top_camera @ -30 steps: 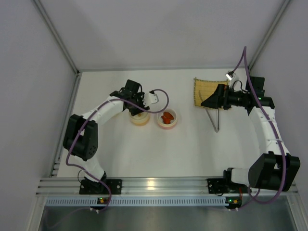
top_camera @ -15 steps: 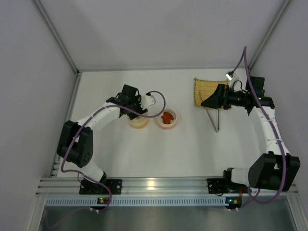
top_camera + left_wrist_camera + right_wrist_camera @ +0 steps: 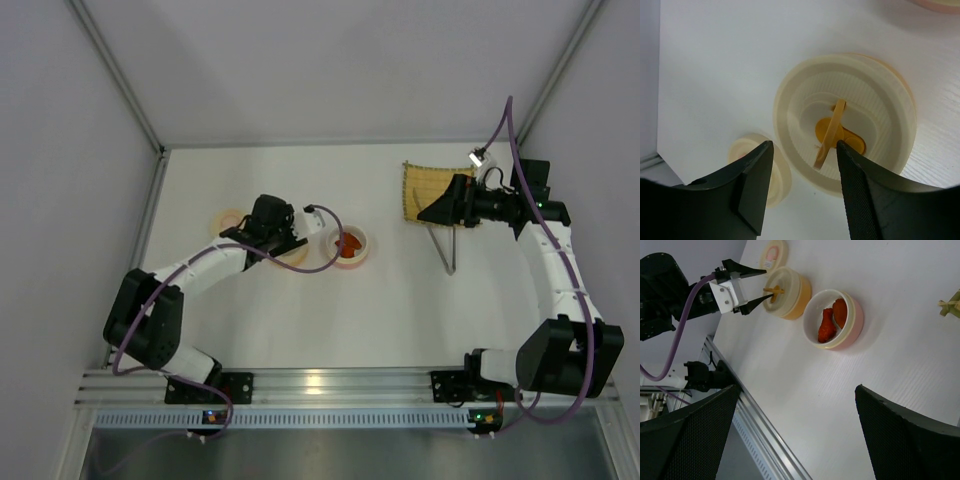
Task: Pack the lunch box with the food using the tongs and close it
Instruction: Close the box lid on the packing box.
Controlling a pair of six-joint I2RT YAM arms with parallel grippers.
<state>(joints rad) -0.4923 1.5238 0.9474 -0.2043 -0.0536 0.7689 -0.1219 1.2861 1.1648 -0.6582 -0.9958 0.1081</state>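
Observation:
Two red-orange food pieces (image 3: 832,320) lie in a pink bowl (image 3: 360,240) at mid-table. Left of it stands the yellow lunch box tier (image 3: 801,297), covered by a cream lid (image 3: 890,100) with an upright yellow handle (image 3: 827,140). My left gripper (image 3: 804,145) hovers open right at that handle, nothing between its fingers. In the top view it (image 3: 280,240) hides most of the box. The silvery tongs (image 3: 449,250) lie on the table at the right. My right gripper (image 3: 425,212) stands wide open high above them, holding nothing.
A small pale lid with a pink centre (image 3: 228,220) lies left of the box, close to the left fingers (image 3: 755,185). A yellow bamboo mat (image 3: 422,188) lies at the back right under the right wrist. Aluminium rails (image 3: 320,385) run along the near edge.
The left arm swung toward the near left over the covered box and its jaws widened a little; the small lid came into view. The right arm has not moved.

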